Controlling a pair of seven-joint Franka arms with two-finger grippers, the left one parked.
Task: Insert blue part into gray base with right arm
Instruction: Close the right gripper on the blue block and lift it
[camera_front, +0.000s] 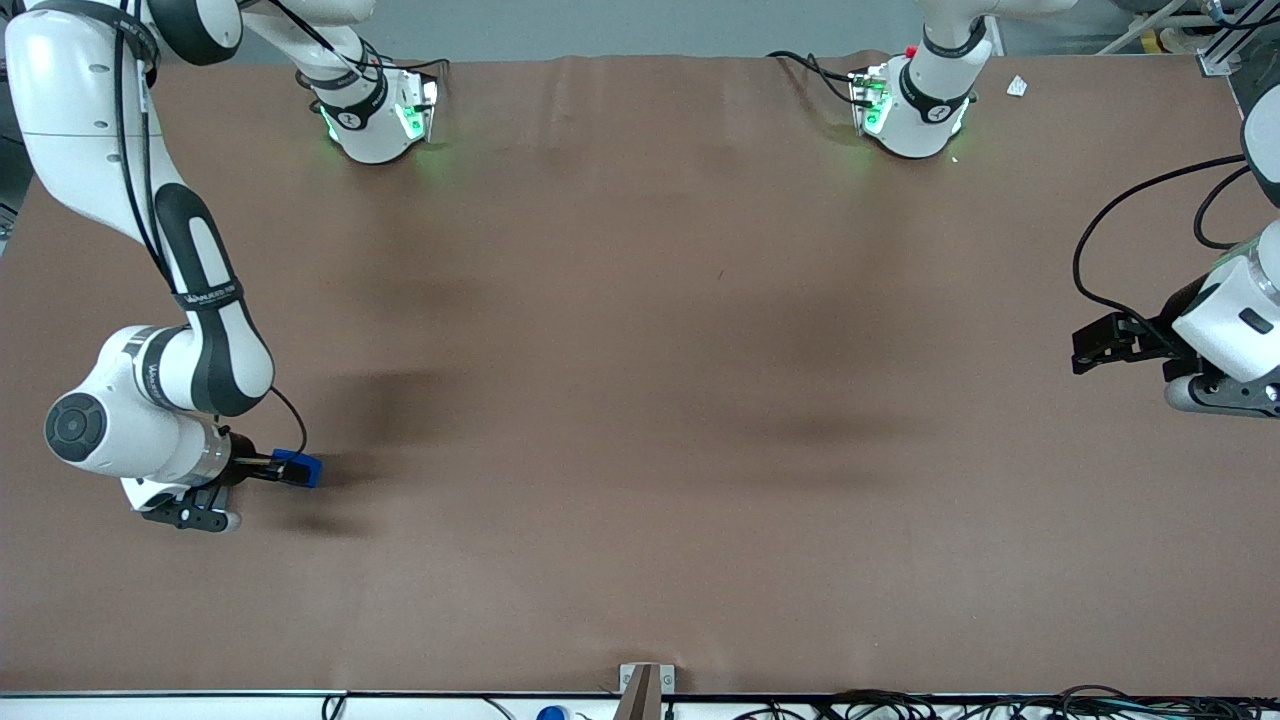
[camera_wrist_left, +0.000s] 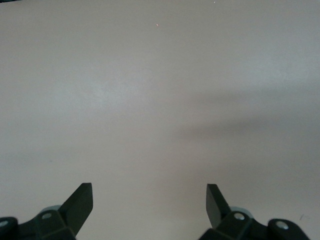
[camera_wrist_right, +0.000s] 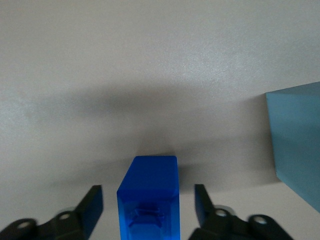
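Straddling the blue part (camera_wrist_right: 148, 200) with the gripper (camera_wrist_right: 148, 194) of the right arm (camera_front: 205, 290). Fingers (camera_wrist_right: 92, 205) spread wide, bare gaps on both flanks of the block, so nothing clamped yet. Looks like a pre-grasp pose, lined up for squeezing flat opposite faces rather than corners.

Blue part (camera_front: 298, 468) apparently resting on the counter (camera_front: 640, 400), close to the end edge at the working arm's end and somewhat nearer the front-camera edge than mid-counter. Gripper (camera_front: 282, 467) pointing almost straight down, fingers clear of the surface, probably for catching the block from above. Some moulded detail on the face toward the wrist; too unclear to call it the stub.

Gray base (camera_wrist_right: 295, 145) only partly in the right wrist view, as a pale block beside the blue part, near but not touching. Recess not visible. Not findable in the front view, likely hidden by the arm's wrist.

Judged step: closing on the blue part. Insertion not started.

Next, by judgement: shut squarely, lift clear, turn stub downward if needed, carry over the base, align with the recess, press in.

Risks: nudging the part sideways on closing; clipping the nearby base on the lift; a skewed grip jamming the stub at the recess rim.
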